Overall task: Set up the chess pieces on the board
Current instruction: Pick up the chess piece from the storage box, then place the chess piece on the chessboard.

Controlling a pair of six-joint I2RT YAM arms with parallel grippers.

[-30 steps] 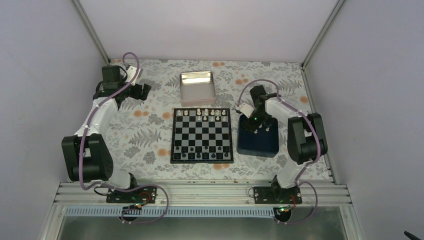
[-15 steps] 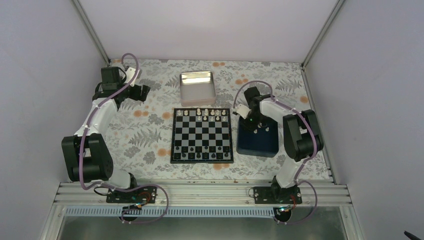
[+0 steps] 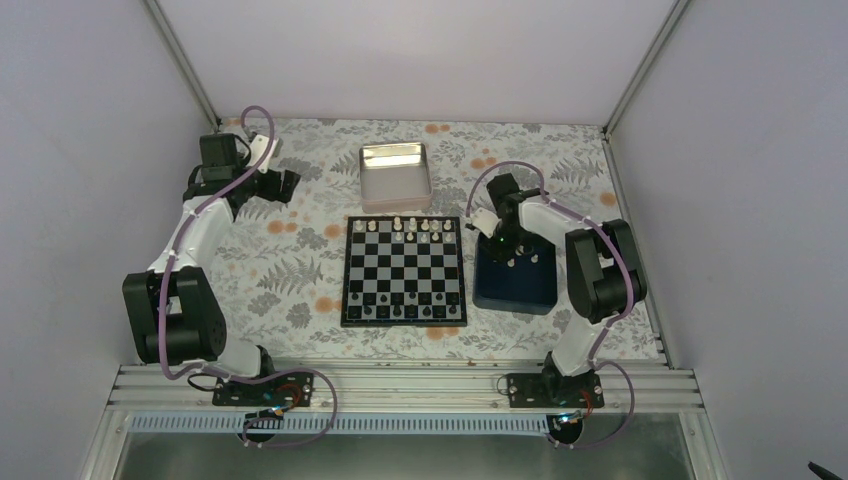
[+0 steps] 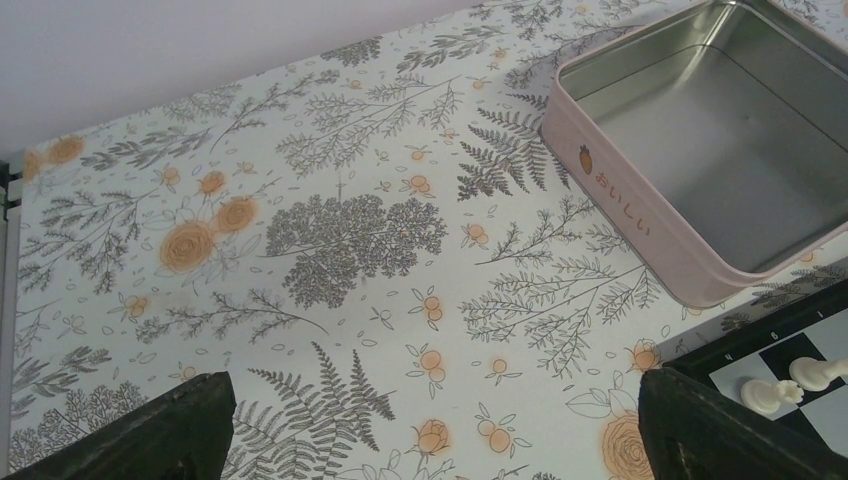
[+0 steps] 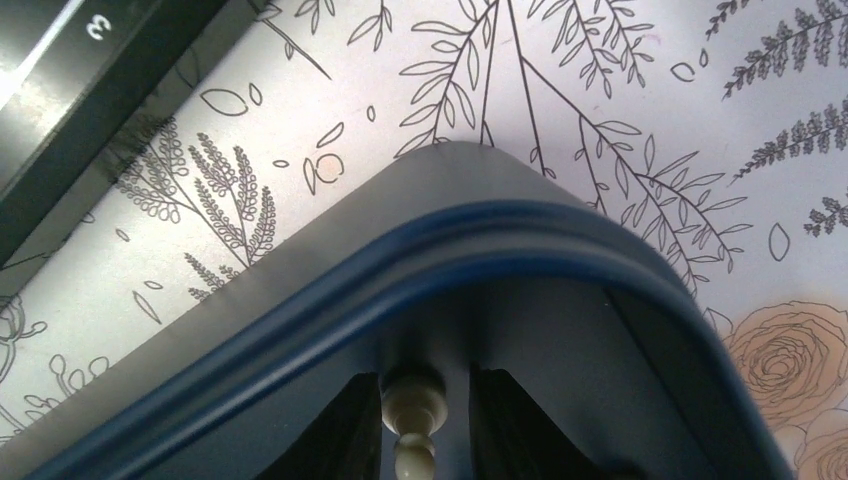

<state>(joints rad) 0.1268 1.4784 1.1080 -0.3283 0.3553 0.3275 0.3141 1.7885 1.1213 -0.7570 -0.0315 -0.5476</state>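
The board (image 3: pixel 404 270) lies flat mid-table, with cream chess pieces (image 3: pixel 420 228) along its far rows and small dark pieces (image 3: pixel 400 312) on its near row. My right gripper (image 3: pixel 500 245) reaches down into the far left corner of the dark blue tray (image 3: pixel 515 288). In the right wrist view its jaws (image 5: pixel 425 390) have narrowed around an upright cream piece (image 5: pixel 412 400); the left finger touches it and a small gap remains at the right finger. More cream pieces (image 3: pixel 522 260) stand in the tray. My left gripper (image 3: pixel 283 185) hovers open and empty at the far left.
A shiny pink-sided tin (image 3: pixel 394 175) sits empty behind the board, and its rim (image 4: pixel 620 200) shows in the left wrist view. The board's corner (image 4: pixel 735 360) with two cream pieces (image 4: pixel 790 385) appears at that view's lower right. The tray's blue rim (image 5: pixel 450 240) curves just beyond my right fingers.
My right gripper stayed in the tray's far corner, and its jaws narrowed around a cream piece. The left arm stayed still.
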